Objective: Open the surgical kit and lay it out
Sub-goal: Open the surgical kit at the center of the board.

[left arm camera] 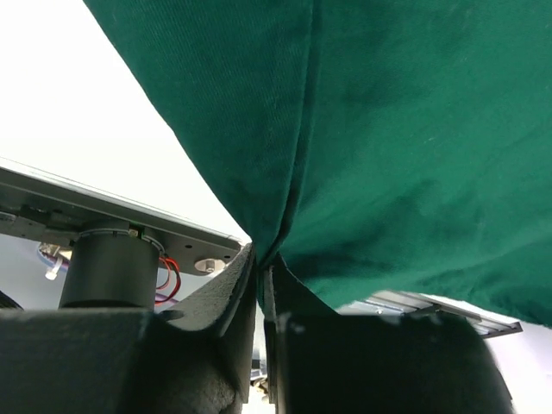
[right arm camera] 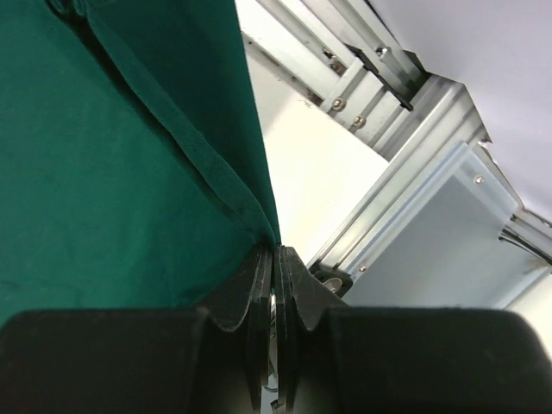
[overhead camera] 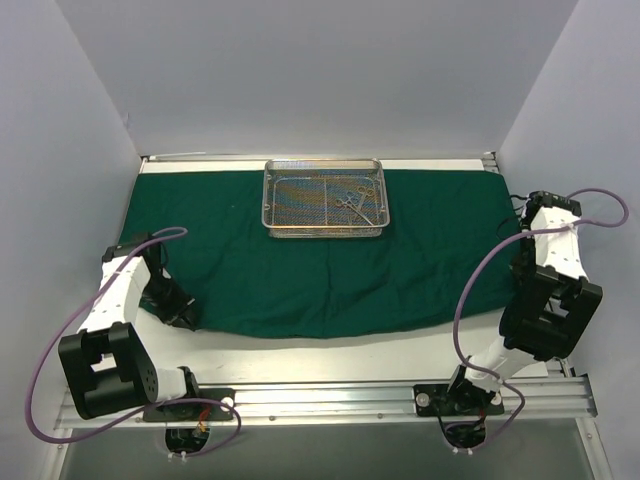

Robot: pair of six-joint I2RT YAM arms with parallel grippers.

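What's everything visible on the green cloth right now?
The green cloth is a dark, woven-looking drape, opened flat across most of the table, lightly wrinkled, with a hemmed edge. The wire-mesh tray sits on its far middle. The left gripper pinches its near-left corner and the right gripper its right edge, with folds running to each.

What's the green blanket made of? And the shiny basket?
The cloth looks like woven fabric, matte dark green: it folds softly and shows a fine weave and a stitched hem up close. The tray looks like metal wire mesh, shiny silver: you can see through its grid. Which metal, I cannot tell.
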